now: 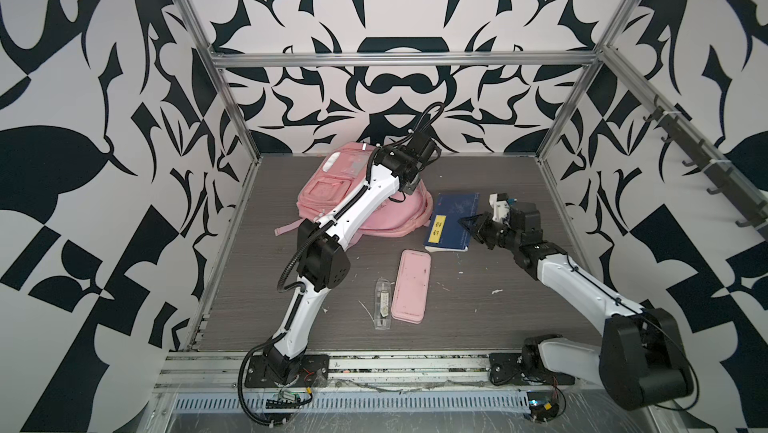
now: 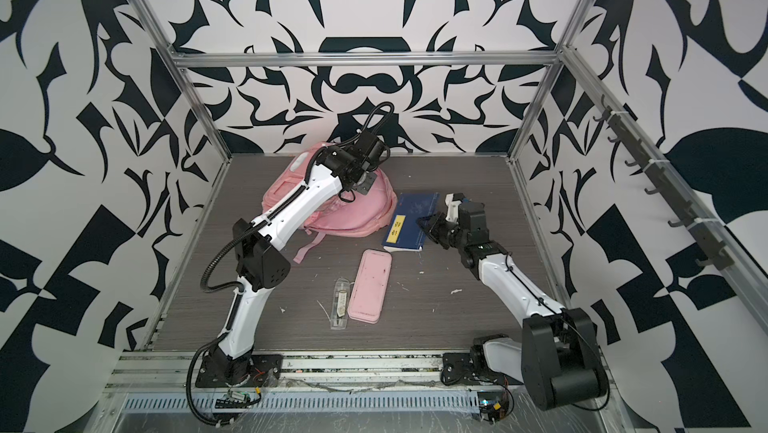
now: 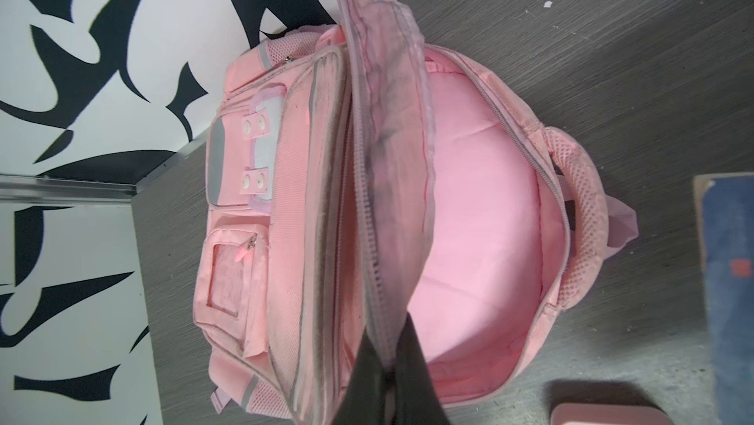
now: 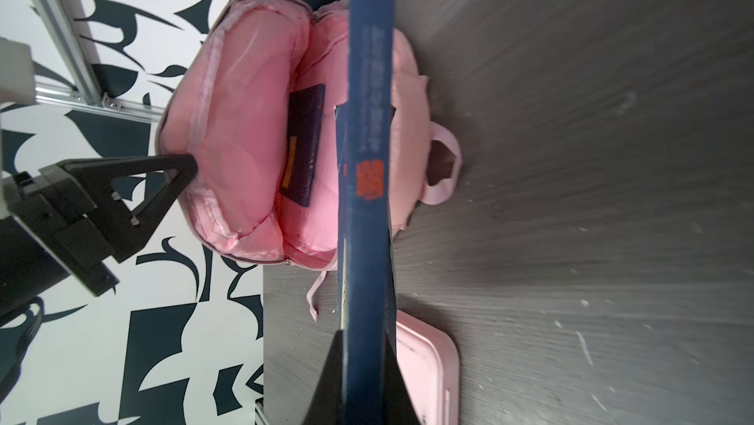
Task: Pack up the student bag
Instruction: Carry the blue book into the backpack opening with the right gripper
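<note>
The left claw (image 3: 387, 366) pinches the zip flap (image 3: 391, 157) of the open bag (image 3: 481, 206); beside the bag, the right claw (image 4: 364, 345) grips a blue book (image 4: 369, 117).

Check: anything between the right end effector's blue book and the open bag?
Nothing visible does. The left end effector holds the student bag open by its flap; the blue book in the right end effector faces the gap. A dark book already sits inside, leaving room.

Both arms (image 1: 582, 281) have white link shells and black joint housings; the left arm (image 1: 303, 314) carries ribbed black conduit (image 1: 291, 262).
</note>
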Robot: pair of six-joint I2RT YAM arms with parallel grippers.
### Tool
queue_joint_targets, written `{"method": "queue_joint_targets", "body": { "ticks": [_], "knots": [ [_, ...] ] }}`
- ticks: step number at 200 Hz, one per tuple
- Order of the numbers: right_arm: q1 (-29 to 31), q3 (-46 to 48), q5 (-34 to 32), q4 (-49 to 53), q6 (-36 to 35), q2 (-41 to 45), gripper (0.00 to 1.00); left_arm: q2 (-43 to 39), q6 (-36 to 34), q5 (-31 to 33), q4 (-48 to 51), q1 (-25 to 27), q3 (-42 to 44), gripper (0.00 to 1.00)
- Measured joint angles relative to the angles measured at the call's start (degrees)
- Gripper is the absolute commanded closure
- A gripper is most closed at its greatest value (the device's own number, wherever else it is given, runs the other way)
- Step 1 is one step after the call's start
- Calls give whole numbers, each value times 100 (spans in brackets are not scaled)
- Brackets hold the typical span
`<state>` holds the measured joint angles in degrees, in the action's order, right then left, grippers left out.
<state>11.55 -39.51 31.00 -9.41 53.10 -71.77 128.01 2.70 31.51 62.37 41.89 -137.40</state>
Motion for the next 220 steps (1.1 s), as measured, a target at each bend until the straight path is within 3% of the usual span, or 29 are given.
{"method": "queue_joint_targets", "body": {
  "ticks": [41, 94, 149, 220],
  "knots": [
    [492, -831, -68, -662, 201, -922, 100, -24, -85, 44, 4, 0, 2, 100],
    [831, -1996, -177, -1340, 533, -2706, 100, -195, -129, 59, 9, -11, 4, 100],
    [1134, -3392, -35, -2288, 1449, -4653, 100, -282, -127, -13, 90, -15, -20, 100],
    [1561, -4870, -66, -2697, 2238, -5967, 100, -433, -94, -181, 225, -33, -20, 100]
  ]
}}
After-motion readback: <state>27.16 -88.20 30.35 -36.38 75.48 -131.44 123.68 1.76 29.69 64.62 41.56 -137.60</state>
